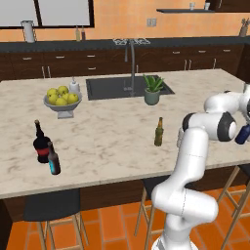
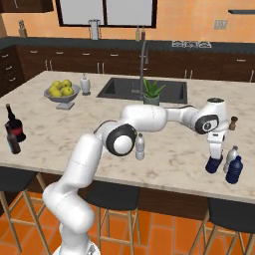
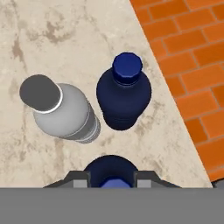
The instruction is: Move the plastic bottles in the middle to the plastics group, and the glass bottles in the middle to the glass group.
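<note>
The marble counter ends at its near edge over orange tile. The pincer is clamped narrow on the blue bottle, low beside the whitish bottle and a second blue bottle: the placing step. Next, likely: release, then rise straight, sparing both neighbours. The olive bottle waits mid-counter.
</note>
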